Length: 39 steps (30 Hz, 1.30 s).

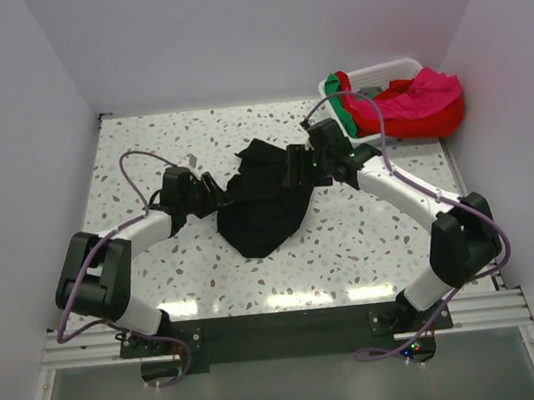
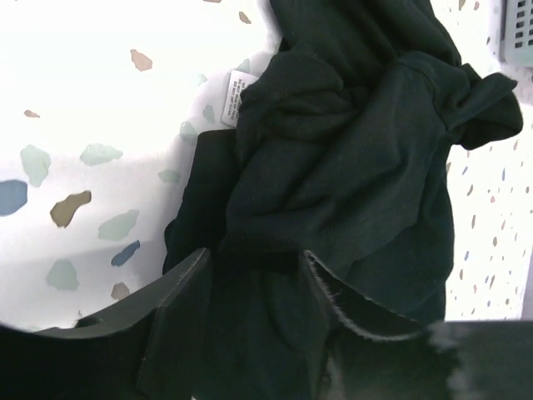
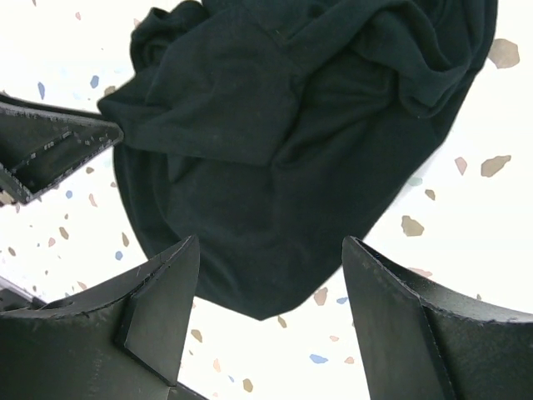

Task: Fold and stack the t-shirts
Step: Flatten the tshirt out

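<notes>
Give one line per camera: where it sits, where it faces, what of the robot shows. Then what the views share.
Top external: above and behind the bases, looking down at the table; left arm and right arm whole.
Left wrist: on the left arm, facing the black t-shirt; own jaws at bottom.
Right wrist: on the right arm, facing down; own jaws at bottom.
Shared: all see the black t-shirt.

Both end effectors (image 2: pixel 255 252) (image 3: pixel 271 242) parted, low
</notes>
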Motion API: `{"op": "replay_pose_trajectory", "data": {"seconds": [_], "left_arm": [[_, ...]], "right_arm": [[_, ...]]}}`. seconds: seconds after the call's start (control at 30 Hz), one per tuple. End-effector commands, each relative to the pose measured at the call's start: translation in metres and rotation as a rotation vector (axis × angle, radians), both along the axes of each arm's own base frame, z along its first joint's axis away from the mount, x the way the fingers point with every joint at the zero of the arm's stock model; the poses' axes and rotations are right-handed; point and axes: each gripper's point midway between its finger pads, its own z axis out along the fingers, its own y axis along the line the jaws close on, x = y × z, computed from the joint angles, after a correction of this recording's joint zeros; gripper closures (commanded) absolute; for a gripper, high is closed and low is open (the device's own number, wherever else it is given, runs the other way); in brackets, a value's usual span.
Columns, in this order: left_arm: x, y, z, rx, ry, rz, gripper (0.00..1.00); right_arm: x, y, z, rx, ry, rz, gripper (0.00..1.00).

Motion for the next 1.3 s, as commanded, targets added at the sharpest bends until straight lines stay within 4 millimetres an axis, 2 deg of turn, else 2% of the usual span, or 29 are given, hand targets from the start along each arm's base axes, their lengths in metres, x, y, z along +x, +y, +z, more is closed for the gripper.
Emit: {"op": "replay_pose_trajectory", "data": {"seconds": [0.0,0.07,0.17,0.2,0.27,0.3,0.33,0.4,0.43,0.53,0.57,0.67,0.7,0.77,0.8,1.07,1.1,1.2,1.23,1.27], "left_arm": [[0.026,-0.016,0.027,-0.07,-0.105,-0.009,0.51],[0.029,-0.02,0.026,-0.088,-0.104,-0.012,0.55],[0.032,-0.027,0.033,-0.135,-0.122,-0.018,0.75],[0.033,-0.027,0.036,-0.143,-0.13,-0.013,0.88],[0.037,-0.027,0.053,-0.156,-0.167,0.001,1.0],[0.041,-0.023,0.062,-0.149,-0.191,0.024,1.0],[0.045,-0.021,0.082,-0.153,-0.233,0.035,1.0],[0.05,-0.016,0.102,-0.143,-0.279,0.065,1.0],[0.052,-0.013,0.125,-0.144,-0.32,0.074,1.0],[0.052,-0.004,0.157,-0.134,-0.382,0.114,1.0],[0.051,-0.001,0.162,-0.133,-0.391,0.123,1.0],[0.045,0.002,0.169,-0.141,-0.387,0.13,1.0],[0.043,0.003,0.167,-0.139,-0.374,0.131,1.0],[0.04,0.004,0.168,-0.138,-0.373,0.133,1.0],[0.038,0.005,0.167,-0.136,-0.365,0.133,1.0],[0.031,0.018,0.198,-0.091,-0.432,0.146,1.0],[0.028,0.022,0.193,-0.073,-0.405,0.148,1.0],[0.029,0.031,0.197,-0.057,-0.417,0.161,1.0],[0.031,0.036,0.203,-0.052,-0.43,0.172,1.0],[0.035,0.041,0.208,-0.045,-0.442,0.183,1.0]], "right_arm": [[0.0,-0.009,0.01,-0.027,-0.03,-0.005,0.27],[0.001,-0.011,0.009,-0.043,-0.031,-0.007,0.27],[0.003,-0.015,0.004,-0.045,-0.018,-0.015,0.27],[0.004,-0.016,0.001,-0.046,-0.011,-0.02,0.27],[0.007,-0.022,-0.003,-0.037,0.003,-0.038,0.27],[0.012,-0.027,-0.005,-0.029,0.008,-0.054,0.27],[0.012,-0.029,-0.01,-0.024,0.024,-0.061,0.27],[0.014,-0.032,-0.013,-0.001,0.036,-0.066,0.27],[0.013,-0.033,-0.018,0.0,0.05,-0.067,0.27],[0.014,-0.031,-0.03,0.007,0.073,-0.056,0.27],[0.015,-0.031,-0.038,0.0,0.088,-0.051,0.27],[0.023,-0.029,-0.045,-0.001,0.082,-0.042,0.26],[0.028,-0.028,-0.053,-0.003,0.091,-0.043,0.26],[0.037,-0.025,-0.057,0.0,0.089,-0.042,0.26],[0.041,-0.025,-0.068,-0.009,0.108,-0.045,0.26],[0.068,-0.016,-0.097,-0.023,0.134,-0.042,0.26],[0.071,-0.014,-0.098,-0.016,0.137,-0.037,0.32],[0.077,-0.002,-0.097,0.028,0.149,-0.002,0.61],[0.086,0.001,-0.085,0.04,0.126,-0.003,0.92],[0.091,0.001,-0.077,0.038,0.111,-0.011,1.0]]}}
